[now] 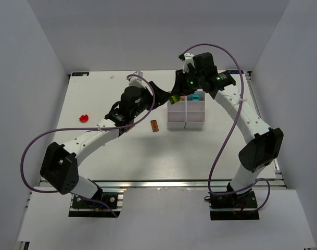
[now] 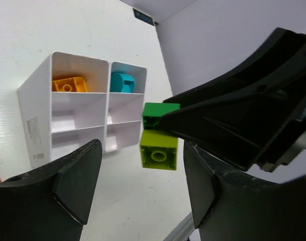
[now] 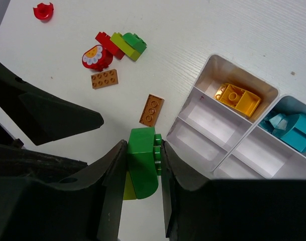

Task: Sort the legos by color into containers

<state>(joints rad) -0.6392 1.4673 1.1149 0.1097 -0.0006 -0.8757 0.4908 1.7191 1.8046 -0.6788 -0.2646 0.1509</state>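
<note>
My right gripper [image 3: 142, 145] is shut on a dark green brick [image 3: 142, 160] with a lime brick [image 3: 127, 191] stuck to it, held in the air left of the white six-compartment tray [image 3: 193, 98]. My left gripper [image 2: 141, 187] is open; the lime brick [image 2: 159, 155] hangs between its jaws without touching them, under the dark green brick [image 2: 157, 111]. In the top view the two grippers [image 1: 161, 101] [image 1: 176, 97] meet at the tray's [image 1: 172, 124] far left corner. One far compartment holds an orange brick [image 3: 238, 98], the other a teal piece [image 3: 288, 130].
Loose on the table: two brown flat plates [image 3: 151, 109] [image 3: 104, 79], a red brick [image 3: 105, 42], a red and white piece [image 3: 92, 56], a lime and green pair [image 3: 130, 44], and a red piece [image 1: 84, 117] far left. The left gripper's fingers [image 3: 57, 118] are close on the left.
</note>
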